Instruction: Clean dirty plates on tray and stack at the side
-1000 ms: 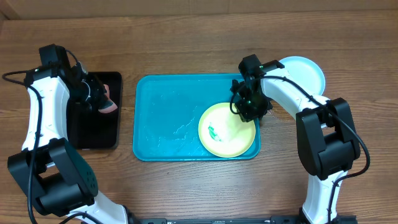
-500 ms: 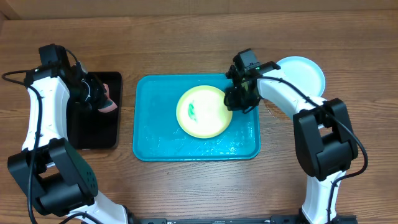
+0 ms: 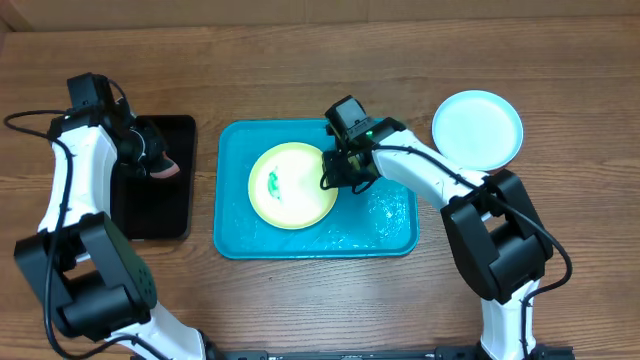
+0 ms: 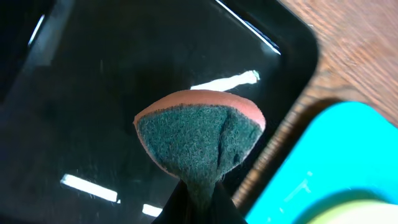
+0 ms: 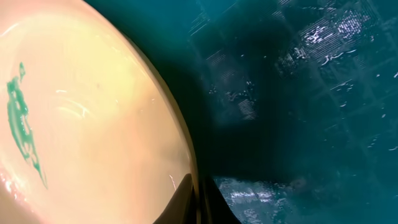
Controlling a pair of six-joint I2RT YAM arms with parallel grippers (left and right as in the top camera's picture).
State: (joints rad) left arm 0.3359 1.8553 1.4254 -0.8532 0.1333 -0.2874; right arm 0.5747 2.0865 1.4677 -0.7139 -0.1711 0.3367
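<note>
1 yel-grn plate [image 3: 290, 195] on tray [image 3: 385, 225], 1 pale plate [image 3: 478, 128] off; 1 sponge [image 4: 199, 140].

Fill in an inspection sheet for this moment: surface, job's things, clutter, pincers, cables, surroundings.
Surface: wood table, nothing spilled on it.
Job's things: tray looks wet; yellow plate lies on it with a green smear; pale plate on the table, right of the tray.
Clutter: black tray, left of the tray.
Pincers: left pincer shut on sponge over the black tray; right pincer shut on the yellow plate's rim.
Cables: cables run along the arms.
Surroundings: nothing seen.
</note>
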